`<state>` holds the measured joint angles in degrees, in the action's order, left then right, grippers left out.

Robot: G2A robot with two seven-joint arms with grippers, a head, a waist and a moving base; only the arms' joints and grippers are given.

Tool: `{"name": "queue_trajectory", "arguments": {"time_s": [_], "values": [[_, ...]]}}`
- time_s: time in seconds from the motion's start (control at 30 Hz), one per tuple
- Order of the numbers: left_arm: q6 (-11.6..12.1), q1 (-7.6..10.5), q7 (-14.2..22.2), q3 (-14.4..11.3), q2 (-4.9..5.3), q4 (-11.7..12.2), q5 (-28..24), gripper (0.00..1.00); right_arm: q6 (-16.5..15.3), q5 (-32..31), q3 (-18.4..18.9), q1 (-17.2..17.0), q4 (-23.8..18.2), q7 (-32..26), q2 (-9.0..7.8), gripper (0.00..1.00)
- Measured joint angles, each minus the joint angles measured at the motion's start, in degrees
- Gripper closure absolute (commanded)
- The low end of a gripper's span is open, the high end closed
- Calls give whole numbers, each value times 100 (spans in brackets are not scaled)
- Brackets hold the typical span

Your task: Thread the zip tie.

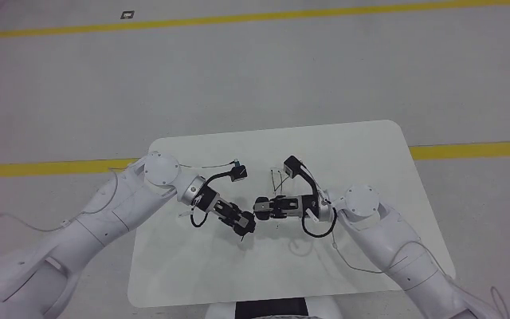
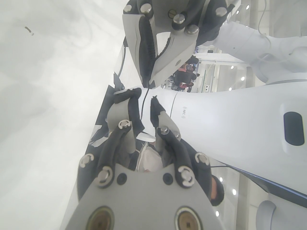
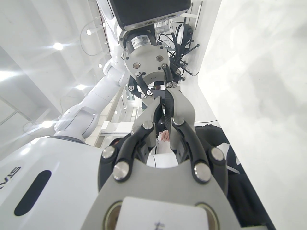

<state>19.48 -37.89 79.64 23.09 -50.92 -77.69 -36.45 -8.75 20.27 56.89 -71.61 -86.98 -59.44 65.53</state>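
A thin black zip tie (image 2: 144, 104) hangs from the tips of my right gripper (image 2: 150, 83), which is shut on its end. The strand runs down between the black-padded fingers (image 2: 133, 101) of my left gripper (image 2: 145, 99), which stands barely open around it without pinching it. In the top view the two grippers meet nose to nose above the middle of the white table (image 1: 358, 143), with the left gripper (image 1: 245, 226) just below and left of the right gripper (image 1: 259, 209). In the right wrist view my own fingers (image 3: 178, 104) converge toward the left arm's wrist.
The table's rounded edge runs close behind both arms. Both forearms cross the table's near half, and thin cables (image 1: 275, 179) loop off the wrists. Bare tabletop lies toward the far edge and the right side.
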Motion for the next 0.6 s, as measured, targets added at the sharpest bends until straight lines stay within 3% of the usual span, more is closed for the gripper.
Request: {"name": "queue_trajectory", "arguments": {"time_s": [0.6], "values": [[0,0,0,0,0,0,0,0,-37,352,350,-166,47,616,-34,100]]}}
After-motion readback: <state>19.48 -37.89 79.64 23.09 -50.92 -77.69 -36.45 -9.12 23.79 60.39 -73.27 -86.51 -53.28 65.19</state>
